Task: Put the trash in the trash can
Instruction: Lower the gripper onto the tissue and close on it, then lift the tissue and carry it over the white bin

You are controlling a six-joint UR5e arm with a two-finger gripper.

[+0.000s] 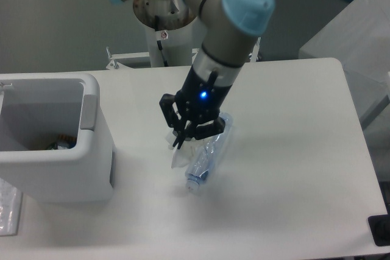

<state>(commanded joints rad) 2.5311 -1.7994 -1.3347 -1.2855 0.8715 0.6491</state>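
Observation:
My gripper [181, 140] hangs over the middle of the table, its fingers shut on the small crumpled whitish-clear wrapper [178, 156], which dangles just below them. Right beside it the crushed bluish clear bottle [206, 158] lies on the table, cap toward the front; its upper end is partly hidden behind the gripper. The white trash can [73, 165] stands at the left edge, well left of the gripper, and a bit of printed litter [61, 144] shows inside it.
The arm's base [163, 16] rises behind the table's far edge. A grey box [356, 41] stands off the right side. A black object [381, 231] sits at the front right corner, and clear plastic [7, 210] lies front left by the bin.

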